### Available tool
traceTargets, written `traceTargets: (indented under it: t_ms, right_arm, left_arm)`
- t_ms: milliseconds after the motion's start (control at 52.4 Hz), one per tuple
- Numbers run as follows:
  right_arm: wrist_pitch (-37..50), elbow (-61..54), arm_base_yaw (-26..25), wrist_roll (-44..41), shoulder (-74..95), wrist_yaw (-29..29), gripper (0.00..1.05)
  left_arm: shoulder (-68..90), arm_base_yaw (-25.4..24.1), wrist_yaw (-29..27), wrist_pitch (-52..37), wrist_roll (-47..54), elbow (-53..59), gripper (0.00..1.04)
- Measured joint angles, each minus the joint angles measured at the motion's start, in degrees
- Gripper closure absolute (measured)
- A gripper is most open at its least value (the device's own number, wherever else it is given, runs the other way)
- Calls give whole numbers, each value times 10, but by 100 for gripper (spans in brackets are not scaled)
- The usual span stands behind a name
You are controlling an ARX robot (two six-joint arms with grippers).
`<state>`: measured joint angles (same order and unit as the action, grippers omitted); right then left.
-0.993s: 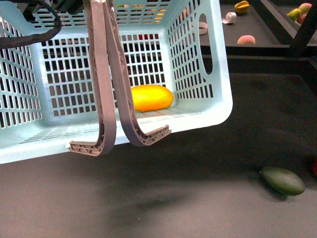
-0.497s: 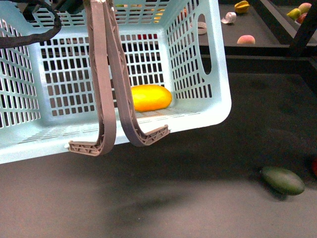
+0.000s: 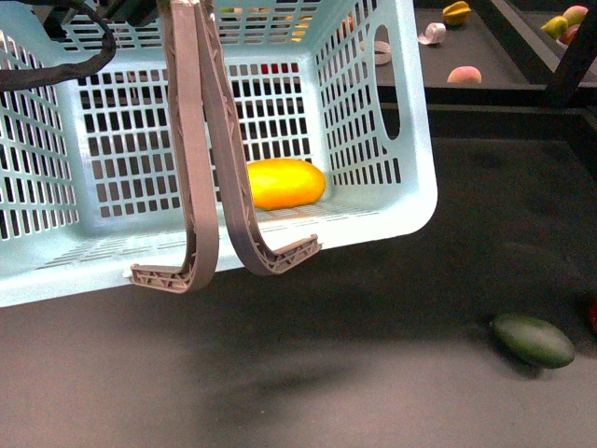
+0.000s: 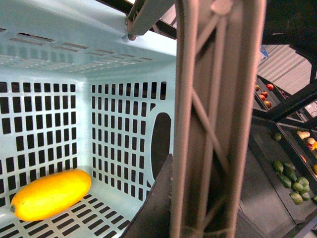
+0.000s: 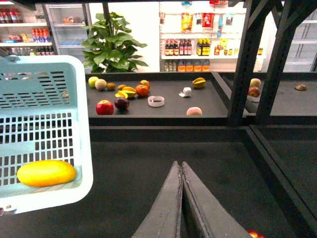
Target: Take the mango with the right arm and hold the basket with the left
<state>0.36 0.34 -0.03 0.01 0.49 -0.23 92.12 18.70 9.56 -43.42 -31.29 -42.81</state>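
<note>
Where slotted plastic basket (image 3: 373,229) walls meet, smooth oval yellow mango (image 3: 284,184)

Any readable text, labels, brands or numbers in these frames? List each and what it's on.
No text is legible in any view.
The bottles on the shop shelf have labels too small to read.
The print on the hanging packets above them is blurred.
The basket and mango show no markings.

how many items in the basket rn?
1: the mango lies on the floor of the basket, near a corner. My grey gripper fingers cover part of the floor in the front view, so something small may be hidden.
</note>
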Motion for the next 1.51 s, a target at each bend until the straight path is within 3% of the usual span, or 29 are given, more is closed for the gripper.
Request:
traceTargets:
  t_ms: [458, 535, 630, 1032, 1089, 1184, 1375, 1509]
  right_arm:
    - [-2, 0, 0, 0, -2, 0, 103]
    - [-2, 0, 0, -1, -2, 0, 92]
    - [-2, 0, 0, -1, -2, 0, 69]
    - [-2, 0, 0, -1, -2, 0, 8]
    - [-2, 0, 0, -1, -2, 0, 7]
    - [-2, 0, 0, -1, -2, 0, 8]
    - [-3, 0, 0, -1, -2, 0, 8]
    - [-3, 0, 0, -1, -2, 0, 8]
  left_arm:
    - [0, 0, 0, 0, -1, 0, 98]
    - [0, 0, 0, 0, 0, 0, 98]
    - [0, 0, 0, 0, 0, 0, 98]
    - [0, 1, -3, 2, 2, 0, 98]
    - [0, 15, -96, 56, 47, -16, 98]
    - [8, 26, -178, 123, 118, -45, 98]
    - [43, 21, -236, 187, 140, -87, 98]
    - [73, 3, -255, 216, 81, -123, 98]
